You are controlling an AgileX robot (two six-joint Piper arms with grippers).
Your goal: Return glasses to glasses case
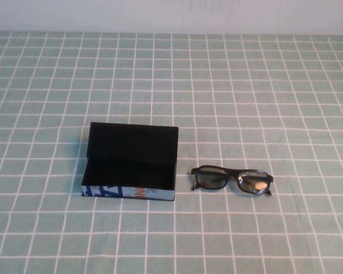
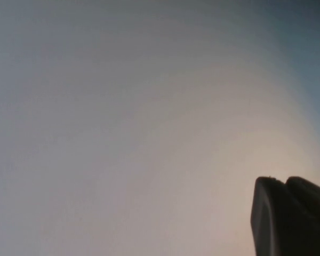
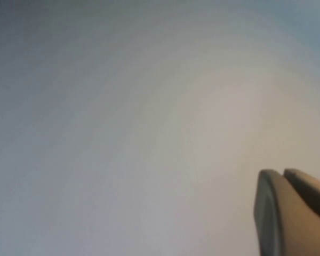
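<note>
A green checked table carries the open glasses case, with the glasses just beside it.

Right gripper at frame corner; blank pale surface behind

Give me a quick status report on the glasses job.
Left gripper and right gripper both off the table, facing blank wall. Glasses on the cloth, right of the glasses case, apart. Case open. Nothing between them.
</note>
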